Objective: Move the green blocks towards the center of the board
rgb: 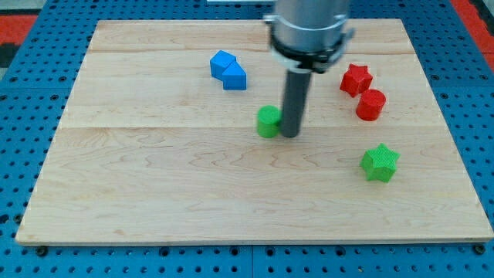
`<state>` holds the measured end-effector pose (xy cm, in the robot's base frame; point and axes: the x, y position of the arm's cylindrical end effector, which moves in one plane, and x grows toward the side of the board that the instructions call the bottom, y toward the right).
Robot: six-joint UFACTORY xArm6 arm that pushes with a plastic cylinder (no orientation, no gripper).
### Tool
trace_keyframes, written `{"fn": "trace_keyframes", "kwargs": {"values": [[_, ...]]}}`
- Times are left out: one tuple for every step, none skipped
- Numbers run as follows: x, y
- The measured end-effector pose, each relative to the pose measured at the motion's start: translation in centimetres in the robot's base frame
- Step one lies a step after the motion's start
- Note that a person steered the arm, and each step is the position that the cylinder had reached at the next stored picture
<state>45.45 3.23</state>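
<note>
Single camera view. A pale wooden board (pixel 154 193) lies on a blue perforated bench (pixel 23 116).

The arm carries no hand, only a straight dark rod below a grey cylindrical mount (pixel 309 27). The tip (pixel 291 135) sits near the middle of the frame, just right of the green cylinder (pixel 268 121). Rod and cylinder look to be touching, or nearly so; actual contact cannot be confirmed from this angle.

The green star-shaped block (pixel 380 162) stands lower right of the tip, well apart from it and from the green cylinder, toward the right side of the board.

Two red blocks sit in the upper right area: a red star-shaped block (pixel 356 79) and, just below and right of it, a red cylinder (pixel 370 105). They stand close together, possibly touching.

Two blue blocks (pixel 228 70), one cube-like and one triangular, lie close together up and left of the tip, apart from the green cylinder.
</note>
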Motion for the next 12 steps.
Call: {"fn": "trace_keyframes", "kwargs": {"values": [[0.1,4.6],[-2.1,13.6],[1.9,16.7],[4.3,20.9],[8.9,20.0],[8.9,11.7],[8.8,6.6],[8.5,13.2],[3.4,11.1],[3.2,4.0],[0.1,2.1],[-0.1,11.8]]}}
